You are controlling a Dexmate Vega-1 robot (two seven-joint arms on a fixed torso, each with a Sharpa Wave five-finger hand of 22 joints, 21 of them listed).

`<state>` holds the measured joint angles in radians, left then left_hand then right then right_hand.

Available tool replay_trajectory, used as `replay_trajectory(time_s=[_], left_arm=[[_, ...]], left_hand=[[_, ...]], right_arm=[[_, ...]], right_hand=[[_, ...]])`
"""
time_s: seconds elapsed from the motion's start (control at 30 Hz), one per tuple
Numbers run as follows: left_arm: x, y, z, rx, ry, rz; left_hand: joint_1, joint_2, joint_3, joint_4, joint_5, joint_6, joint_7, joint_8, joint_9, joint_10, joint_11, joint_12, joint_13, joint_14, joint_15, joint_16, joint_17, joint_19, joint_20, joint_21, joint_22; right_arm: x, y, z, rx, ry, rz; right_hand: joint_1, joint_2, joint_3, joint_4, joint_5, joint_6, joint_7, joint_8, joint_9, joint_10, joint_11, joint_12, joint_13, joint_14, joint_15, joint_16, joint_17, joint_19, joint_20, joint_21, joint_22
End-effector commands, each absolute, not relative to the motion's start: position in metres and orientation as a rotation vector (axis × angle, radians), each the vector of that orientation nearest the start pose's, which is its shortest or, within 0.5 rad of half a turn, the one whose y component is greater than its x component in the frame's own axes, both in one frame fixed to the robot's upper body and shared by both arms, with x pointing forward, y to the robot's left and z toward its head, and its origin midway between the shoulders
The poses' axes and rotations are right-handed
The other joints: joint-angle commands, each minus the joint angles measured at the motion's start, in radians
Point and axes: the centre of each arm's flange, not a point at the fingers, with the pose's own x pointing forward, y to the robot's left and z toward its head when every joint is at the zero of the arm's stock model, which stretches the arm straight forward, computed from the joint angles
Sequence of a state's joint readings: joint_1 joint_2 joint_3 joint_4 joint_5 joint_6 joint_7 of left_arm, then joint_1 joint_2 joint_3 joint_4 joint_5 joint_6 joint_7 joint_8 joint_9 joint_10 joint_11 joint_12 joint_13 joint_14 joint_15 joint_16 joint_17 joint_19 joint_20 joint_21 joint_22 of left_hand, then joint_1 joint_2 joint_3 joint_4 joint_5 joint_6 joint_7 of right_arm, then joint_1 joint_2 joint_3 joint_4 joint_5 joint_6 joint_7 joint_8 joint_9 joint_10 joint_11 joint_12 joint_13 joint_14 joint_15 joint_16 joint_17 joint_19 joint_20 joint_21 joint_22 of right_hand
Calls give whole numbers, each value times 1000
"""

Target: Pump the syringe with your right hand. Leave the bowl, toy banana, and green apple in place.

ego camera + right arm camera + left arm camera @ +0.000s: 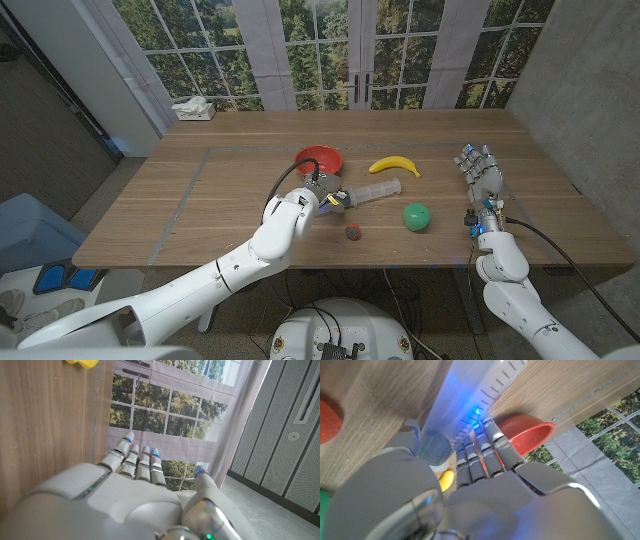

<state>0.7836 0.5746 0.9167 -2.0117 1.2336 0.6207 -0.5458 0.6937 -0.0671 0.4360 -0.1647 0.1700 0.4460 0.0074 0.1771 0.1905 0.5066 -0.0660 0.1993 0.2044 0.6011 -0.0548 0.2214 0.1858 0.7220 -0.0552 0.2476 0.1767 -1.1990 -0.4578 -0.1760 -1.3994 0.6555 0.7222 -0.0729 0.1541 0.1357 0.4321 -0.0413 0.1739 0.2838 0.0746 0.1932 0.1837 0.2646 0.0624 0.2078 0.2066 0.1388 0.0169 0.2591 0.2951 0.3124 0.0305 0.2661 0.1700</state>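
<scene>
1. The syringe (373, 190) is lying on its side near the middle of the wooden table (200, 200), its plunger pointing toward the right edge.
2. The left hand (330, 196) is sitting at the syringe's barrel; in the left wrist view its fingers (480, 457) are closing around the clear barrel (465, 405), gripping it.
3. The right hand (480, 172) is waiting near the table's right edge, well apart from the syringe, its fingers (135, 457) reaching out straight and side by side, holding nothing.
4. The red bowl (318, 159) is sitting just behind the left hand, toward the far edge.
5. The toy banana (394, 165) is lying beside the bowl, just behind the syringe.
6. The green apple (416, 216) is resting in front of the syringe's plunger end, toward the near edge.
7. A small dark reddish ball (353, 232) is sitting near the near edge, just beside the left hand.
8. A white tissue box (194, 109) is standing at the far left corner.
</scene>
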Motion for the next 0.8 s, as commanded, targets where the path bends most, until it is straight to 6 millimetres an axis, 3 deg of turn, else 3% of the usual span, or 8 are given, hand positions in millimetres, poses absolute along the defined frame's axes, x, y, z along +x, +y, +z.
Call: replay_trajectory(time_s=[0.03,0.17,0.37,0.5,0.6,0.63,0.73,0.8], left_arm=[[547,63,-48,1807,-357,-75],[548,63,-48,1800,-387,-55],[549,65,-49,1786,-432,-23],[550,66,-51,1766,-452,-9],[550,68,-51,1729,-503,16],[548,69,-51,1714,-536,32],[547,71,-51,1672,-604,52],[546,72,-51,1660,-643,61]], left_hand=[[20,7,4,-2,6,-7,4,0,1,-1,-1,-1,2,-8,-86,-7,1,-2,1,-4,0],[66,52,23,-6,9,27,5,17,1,35,-8,14,1,17,-102,-1,2,19,-6,-5,0],[146,111,62,-18,16,71,4,31,3,87,-25,30,1,81,-142,9,-2,84,-42,12,3],[237,167,108,-27,24,121,7,43,6,119,-34,36,2,127,-173,12,-1,127,-72,27,7],[326,215,146,-27,24,196,4,59,12,200,-53,56,2,211,-185,28,7,187,-99,55,13],[373,218,149,-28,18,237,2,65,17,257,-70,70,4,265,-188,41,15,212,-110,75,19],[442,237,141,-23,13,344,2,90,30,360,-85,98,11,372,-188,74,28,266,-127,127,34],[465,235,134,-22,11,373,2,98,39,399,-84,112,20,427,-188,91,33,283,-141,153,44]], right_arm=[[559,-359,-113,223,-842,-45],[559,-359,-112,215,-843,-44],[559,-358,-111,210,-844,-45],[559,-359,-109,212,-844,-49],[559,-359,-109,202,-843,-50],[559,-359,-109,207,-844,-52],[559,-359,-109,202,-843,-53],[558,-359,-109,207,-841,-54]], right_hand=[[8,14,-3,-2,0,4,-8,5,3,10,-1,10,5,9,0,4,2,4,1,-2,4],[7,14,-3,-2,0,4,-8,5,3,10,0,10,5,10,0,5,2,4,1,-4,4],[6,14,-4,-2,0,4,-8,5,3,9,-3,9,5,9,-1,5,3,5,2,-6,4],[6,14,-4,-2,0,5,-8,5,3,10,-1,9,5,10,0,5,3,6,1,-7,4],[6,14,-4,-2,0,5,-7,5,3,10,-1,9,6,9,0,4,3,6,1,-8,4],[6,14,-4,-2,0,5,-8,5,3,10,0,9,6,9,0,5,3,6,2,-9,4],[5,14,-4,-2,0,5,-7,5,3,10,-1,9,6,9,0,4,3,6,2,-10,4],[5,14,-4,-2,0,5,-8,5,3,10,-1,9,6,9,1,4,4,7,2,-10,4]])
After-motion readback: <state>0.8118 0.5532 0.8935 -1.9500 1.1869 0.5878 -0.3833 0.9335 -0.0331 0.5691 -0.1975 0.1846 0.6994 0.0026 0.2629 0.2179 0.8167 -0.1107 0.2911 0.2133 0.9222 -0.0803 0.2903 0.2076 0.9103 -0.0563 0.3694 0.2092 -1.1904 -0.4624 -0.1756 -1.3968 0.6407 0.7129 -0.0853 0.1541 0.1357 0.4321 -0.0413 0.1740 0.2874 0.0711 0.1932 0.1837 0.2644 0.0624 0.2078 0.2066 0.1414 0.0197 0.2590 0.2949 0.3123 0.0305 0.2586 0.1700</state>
